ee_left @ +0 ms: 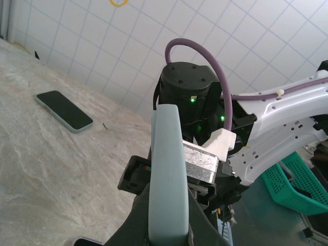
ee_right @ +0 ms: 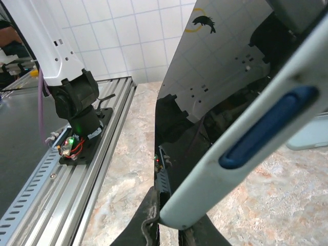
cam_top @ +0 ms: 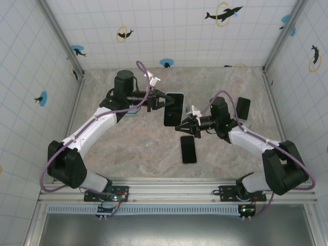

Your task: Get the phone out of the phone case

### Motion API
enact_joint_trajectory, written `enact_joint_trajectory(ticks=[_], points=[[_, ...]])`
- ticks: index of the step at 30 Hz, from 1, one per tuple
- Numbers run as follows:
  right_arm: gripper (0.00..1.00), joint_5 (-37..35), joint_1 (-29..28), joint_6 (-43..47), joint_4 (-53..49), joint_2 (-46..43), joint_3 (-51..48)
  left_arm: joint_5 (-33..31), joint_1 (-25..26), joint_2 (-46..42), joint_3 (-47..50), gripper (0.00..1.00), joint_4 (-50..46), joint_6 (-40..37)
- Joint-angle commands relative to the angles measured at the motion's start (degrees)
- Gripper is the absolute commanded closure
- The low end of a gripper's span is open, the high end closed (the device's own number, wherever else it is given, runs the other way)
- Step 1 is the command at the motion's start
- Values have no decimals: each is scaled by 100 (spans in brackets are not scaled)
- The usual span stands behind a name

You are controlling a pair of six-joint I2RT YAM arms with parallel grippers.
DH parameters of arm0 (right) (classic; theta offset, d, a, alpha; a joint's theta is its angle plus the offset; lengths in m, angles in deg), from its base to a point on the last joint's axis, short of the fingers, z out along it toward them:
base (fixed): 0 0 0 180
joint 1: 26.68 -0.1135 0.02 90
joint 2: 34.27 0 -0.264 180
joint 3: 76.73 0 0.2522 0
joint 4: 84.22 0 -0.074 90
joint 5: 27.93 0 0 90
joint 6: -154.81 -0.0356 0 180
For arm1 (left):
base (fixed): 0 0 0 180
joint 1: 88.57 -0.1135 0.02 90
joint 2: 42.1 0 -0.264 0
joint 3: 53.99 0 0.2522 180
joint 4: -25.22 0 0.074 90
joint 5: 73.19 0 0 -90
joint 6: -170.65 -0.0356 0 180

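The left fingers (ee_left: 134,221) are pinching the long edge of the pale blue-grey rubbery phone case (cam_top: 174,106), holding it upright above the marbled stone-look surface (cam_top: 133,148). The glossy black slab phone (ee_right: 205,102) is sitting inside it. The right fingers (ee_right: 139,229) are pinching its lower corner. If they are clamping case and phone together, nothing is separating, and a hard pull is risking a twist or a drop. I am counting three phones: this one, a second dark phone (cam_top: 188,149) and a third dark phone (cam_top: 243,108), both lying flat.

Black-screened phone (cam_top: 174,110), seated in pale blue case (ee_left: 166,169), held aloft, screen facing the arm bases
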Motion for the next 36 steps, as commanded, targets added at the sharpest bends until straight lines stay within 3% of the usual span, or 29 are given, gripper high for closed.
enact_joint_trajectory(ticks=[1,5,13,30,36], points=[[92,-183,-47,217,69,24,295,252,-24,-192,-31,100,300,134],[95,-307,-49,237,153,-3,331,409,-17,-159,16,100,331,458],[87,-96,-67,-7,413,39,406,392,-6,-190,158,100,358,478],[82,59,-93,-270,694,259,438,412,-6,-251,233,100,402,511],[89,15,-93,35,262,313,537,463,-6,-269,254,100,437,611]])
